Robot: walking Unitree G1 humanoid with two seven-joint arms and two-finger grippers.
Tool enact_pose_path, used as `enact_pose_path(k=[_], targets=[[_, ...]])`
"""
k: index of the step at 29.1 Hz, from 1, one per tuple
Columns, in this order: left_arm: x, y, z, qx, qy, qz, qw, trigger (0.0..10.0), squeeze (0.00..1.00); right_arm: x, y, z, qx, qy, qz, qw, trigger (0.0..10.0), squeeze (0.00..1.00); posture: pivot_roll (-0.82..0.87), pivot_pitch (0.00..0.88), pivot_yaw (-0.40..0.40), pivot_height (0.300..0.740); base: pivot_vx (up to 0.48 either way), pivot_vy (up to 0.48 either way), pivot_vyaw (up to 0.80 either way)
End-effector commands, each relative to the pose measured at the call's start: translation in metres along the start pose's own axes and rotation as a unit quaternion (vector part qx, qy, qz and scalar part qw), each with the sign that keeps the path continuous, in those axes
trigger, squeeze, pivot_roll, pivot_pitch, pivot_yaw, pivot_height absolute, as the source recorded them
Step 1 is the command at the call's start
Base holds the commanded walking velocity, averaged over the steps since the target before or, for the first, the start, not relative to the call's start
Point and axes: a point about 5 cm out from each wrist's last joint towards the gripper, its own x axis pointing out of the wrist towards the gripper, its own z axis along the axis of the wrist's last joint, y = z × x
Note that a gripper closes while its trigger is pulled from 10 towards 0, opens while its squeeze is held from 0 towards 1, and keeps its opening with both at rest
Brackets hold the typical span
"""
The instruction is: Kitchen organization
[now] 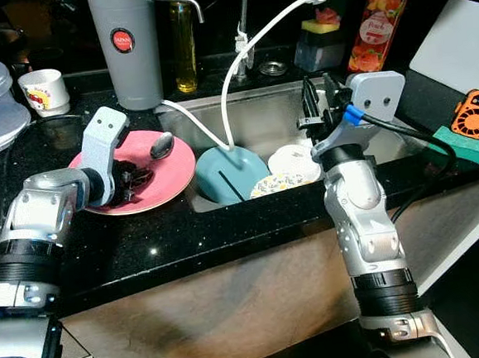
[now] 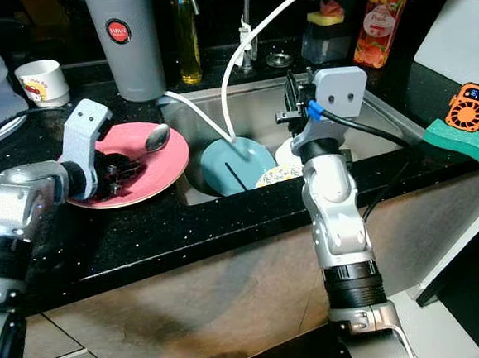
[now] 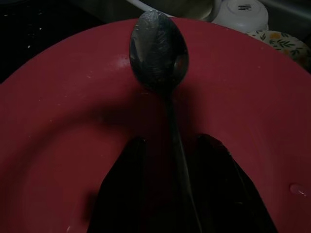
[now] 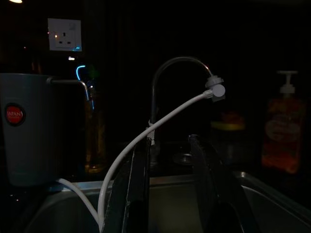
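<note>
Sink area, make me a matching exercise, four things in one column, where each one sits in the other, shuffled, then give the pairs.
Things:
1. spoon
2. teal plate
3. sponge
4. mug

Places:
A. on the counter beside the stacked white containers
B. leaning inside the sink
C. on the pink plate, its handle between the left pincer's fingers
D. on the counter right of the sink, under an orange gadget

Pairs: 1-C, 2-B, 3-D, 4-A

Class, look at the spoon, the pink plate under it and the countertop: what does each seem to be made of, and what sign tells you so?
Spoon: probably polished metal, grey with mirror-like glints on its bowl.
Pink plate: looks like glazed ceramic or melamine, smooth with a soft sheen; which one is unclear.
Countertop: seemingly polished black stone, glossy with fine bright specks.
</note>
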Motion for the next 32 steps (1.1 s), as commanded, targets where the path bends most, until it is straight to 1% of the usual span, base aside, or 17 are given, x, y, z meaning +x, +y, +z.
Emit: enact_pose_path(k=[1, 2, 3, 5, 6, 16, 18, 20, 21, 22, 23, 26, 27, 29, 30, 31, 32], targets=[[0.001, 0.004, -0.028, -0.009, 0.065, 0.013, 0.998, 10.0, 0.00, -0.003, -0.002, -0.002, 0.002, 0.006, -0.004, 1.000, 10.0, 0.00, 0.18, 0.015, -0.012, 0.740, 0.000, 0.000, 0.00], [0.001, 0.005, -0.031, -0.007, 0.071, 0.017, 0.997, 10.0, 0.00, -0.003, -0.001, -0.002, 0.002, 0.006, -0.004, 1.000, 10.0, 0.00, 0.18, 0.015, -0.012, 0.740, 0.000, 0.000, 0.00], [0.001, 0.007, -0.033, -0.003, 0.076, 0.027, 0.997, 4.0, 0.00, -0.003, -0.002, -0.002, 0.001, 0.006, -0.004, 1.000, 10.0, 0.00, 0.18, 0.016, -0.011, 0.740, 0.000, 0.000, 0.00], [0.001, 0.008, -0.034, 0.000, 0.079, 0.034, 0.996, 4.0, 0.00, -0.003, -0.002, -0.002, 0.001, 0.006, -0.004, 1.000, 10.0, 0.00, 0.18, 0.016, -0.011, 0.740, 0.000, 0.000, 0.00], [0.001, 0.009, -0.034, -0.002, 0.079, 0.039, 0.996, 0.0, 0.00, -0.003, -0.002, -0.002, 0.001, 0.006, -0.004, 1.000, 10.0, 0.00, 0.18, 0.016, -0.011, 0.740, 0.000, 0.000, 0.00], [0.004, 0.006, -0.012, 0.007, 0.034, 0.045, 0.998, 0.0, 0.00, -0.002, -0.003, -0.002, 0.002, 0.005, -0.006, 1.000, 10.0, 0.00, 0.18, 0.018, -0.013, 0.740, 0.000, 0.000, 0.00], [0.006, 0.003, 0.012, -0.024, -0.030, 0.040, 0.998, 0.0, 0.00, -0.002, -0.004, -0.002, 0.001, 0.005, -0.006, 1.000, 10.0, 0.00, 0.17, 0.019, -0.019, 0.740, 0.000, 0.000, 0.00], [0.006, 0.002, 0.022, -0.040, -0.057, 0.038, 0.997, 0.0, 0.00, -0.002, -0.004, -0.001, 0.000, 0.005, -0.006, 1.000, 10.0, 0.00, 0.17, 0.019, -0.019, 0.740, 0.000, 0.000, 0.00], [0.009, -0.006, 0.062, -0.082, -0.159, 0.027, 0.983, 5.1, 0.00, -0.002, -0.004, -0.002, 0.001, 0.007, -0.006, 1.000, 10.0, 0.00, 0.18, 0.018, -0.034, 0.740, 0.000, 0.000, 0.00], [0.012, -0.013, 0.081, -0.101, -0.201, 0.015, 0.974, 10.0, 0.00, -0.001, -0.003, -0.002, 0.001, 0.007, -0.005, 1.000, 10.0, 0.00, 0.18, 0.018, -0.034, 0.740, 0.000, 0.000, 0.00], [0.012, -0.013, 0.081, -0.101, -0.201, 0.015, 0.974, 10.0, 0.00, -0.001, -0.003, -0.002, 0.001, 0.007, -0.005, 1.000, 10.0, 0.00, 0.18, 0.018, -0.034, 0.740, 0.000, 0.000, 0.00], [0.019, -0.032, 0.106, -0.115, -0.246, -0.017, 0.962, 10.0, 0.00, 0.000, -0.001, -0.002, 0.002, 0.006, 0.000, 1.000, 10.0, 0.00, 0.18, 0.018, -0.034, 0.740, 0.000, 0.000, 0.00], [0.031, -0.050, 0.115, -0.112, -0.245, -0.039, 0.962, 10.0, 0.00, 0.001, 0.000, 0.000, 0.003, 0.003, 0.002, 1.000, 10.0, 0.00, 0.15, 0.010, -0.032, 0.740, 0.000, 0.000, 0.00], [0.059, -0.088, 0.118, -0.060, -0.203, -0.061, 0.975, 10.0, 0.00, 0.002, 0.000, 0.002, 0.002, -0.001, 0.003, 1.000, 10.0, 0.00, 0.14, 0.007, -0.029, 0.740, 0.000, 0.000, 0.00], [0.059, -0.088, 0.118, -0.060, -0.203, -0.061, 0.975, 10.0, 0.00, 0.002, 0.000, 0.002, 0.002, -0.001, 0.003, 1.000, 10.0, 0.00, 0.14, 0.007, -0.029, 0.740, 0.000, 0.000, 0.00], [0.080, -0.117, 0.111, -0.003, -0.151, -0.056, 0.987, 10.0, 0.00, 0.002, -0.002, 0.002, -0.002, -0.001, 0.002, 1.000, 10.0, 0.00, 0.13, 0.008, -0.019, 0.740, 0.000, 0.000, 0.00], [0.080, -0.117, 0.111, -0.003, -0.151, -0.056, 0.987, 10.0, 0.00, 0.002, -0.002, 0.002, -0.002, -0.001, 0.002, 1.000, 10.0, 0.00, 0.13, 0.008, -0.019, 0.740, 0.000, 0.000, 0.00]])
